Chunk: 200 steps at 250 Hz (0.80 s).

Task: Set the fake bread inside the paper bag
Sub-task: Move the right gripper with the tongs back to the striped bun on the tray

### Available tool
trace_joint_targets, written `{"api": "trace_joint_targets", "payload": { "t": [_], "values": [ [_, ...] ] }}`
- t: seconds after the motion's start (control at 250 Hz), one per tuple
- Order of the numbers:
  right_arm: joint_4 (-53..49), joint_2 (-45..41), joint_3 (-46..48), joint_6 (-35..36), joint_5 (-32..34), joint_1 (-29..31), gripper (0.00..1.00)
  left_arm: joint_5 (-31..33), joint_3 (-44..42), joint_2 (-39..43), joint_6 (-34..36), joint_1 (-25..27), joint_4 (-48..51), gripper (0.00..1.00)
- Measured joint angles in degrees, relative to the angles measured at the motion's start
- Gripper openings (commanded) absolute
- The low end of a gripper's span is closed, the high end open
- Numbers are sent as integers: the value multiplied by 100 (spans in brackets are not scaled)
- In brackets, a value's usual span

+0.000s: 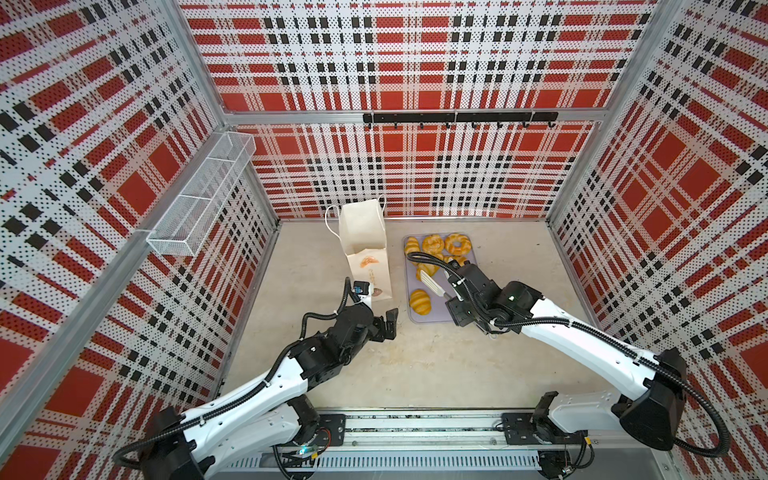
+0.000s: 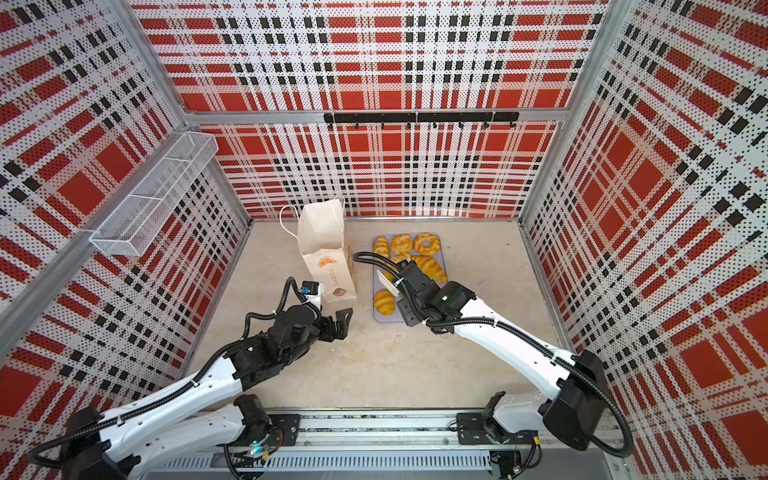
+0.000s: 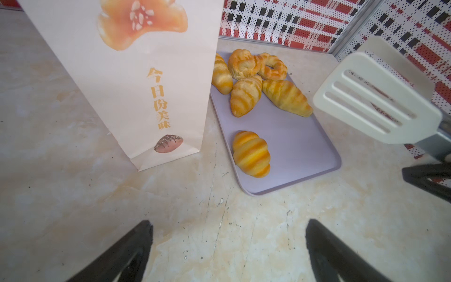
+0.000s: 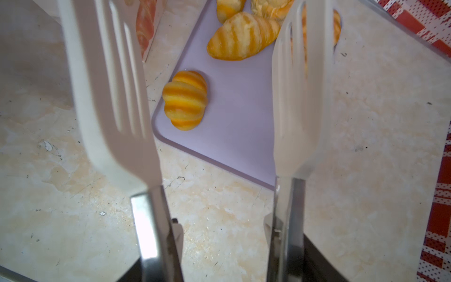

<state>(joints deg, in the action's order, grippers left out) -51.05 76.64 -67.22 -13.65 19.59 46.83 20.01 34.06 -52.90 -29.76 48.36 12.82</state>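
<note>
The tall cream paper bag (image 1: 361, 232) (image 2: 322, 232) (image 3: 136, 85) stands upright left of the lilac tray (image 1: 434, 316) (image 3: 292, 151) (image 4: 239, 117). Several pieces of fake bread (image 1: 436, 245) (image 2: 411, 245) (image 3: 246, 95) are clustered at the tray's far end. One croissant (image 1: 419, 301) (image 2: 384, 302) (image 3: 251, 153) (image 4: 185, 100) lies alone near its front. My left gripper (image 1: 390, 322) (image 2: 343, 320) (image 3: 228, 222) is open and empty, raised by the bag's front corner. My right gripper (image 1: 455, 291) (image 2: 405, 291) (image 4: 223, 232) holds white slotted tongs (image 1: 430, 282) (image 3: 375, 97) (image 4: 114, 97). Their blades are spread above the tray with nothing between them.
A white wire-mesh basket (image 1: 199, 195) hangs on the left wall, and a black hook rail (image 1: 457, 118) runs along the back wall. Plaid walls close in three sides of the beige table (image 1: 415, 365). The tray lies close to the bag's right side.
</note>
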Motion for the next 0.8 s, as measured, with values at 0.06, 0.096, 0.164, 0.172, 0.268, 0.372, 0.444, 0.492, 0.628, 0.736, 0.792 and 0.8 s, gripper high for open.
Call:
{"api": "trace_joint_targets", "payload": {
  "t": [0.06,0.096,0.164,0.172,0.268,0.372,0.444,0.492,0.628,0.736,0.792,0.8],
  "values": [
    [9,74,101,-105,-11,0,65,-35,-63,-70,-24,0,-44,99],
    [26,144,140,-153,-28,0,64,-52,-109,-105,-48,2,-61,99],
    [87,284,208,-262,-76,-4,64,-74,-236,-127,-103,2,-81,99],
    [94,295,214,-273,-81,-4,64,-74,-254,-127,-111,2,-83,100],
    [160,455,315,-393,-153,-4,64,-92,-483,-103,-203,2,-83,100],
    [192,566,402,-503,-262,-4,64,-98,-702,-22,-297,2,-87,99],
    [240,638,444,-553,-339,-4,64,-101,-758,0,-341,2,-90,99],
    [267,682,461,-577,-391,7,64,-107,-761,0,-350,2,-105,99],
    [343,820,481,-656,-498,48,64,-133,-761,-39,-372,11,-223,100],
    [409,940,507,-686,-577,105,65,-162,-761,-142,-402,35,-258,100],
    [431,1021,507,-702,-610,138,65,-166,-761,-181,-420,57,-260,100],
    [435,1038,507,-702,-612,142,65,-166,-761,-184,-422,59,-260,100]
  ]
}}
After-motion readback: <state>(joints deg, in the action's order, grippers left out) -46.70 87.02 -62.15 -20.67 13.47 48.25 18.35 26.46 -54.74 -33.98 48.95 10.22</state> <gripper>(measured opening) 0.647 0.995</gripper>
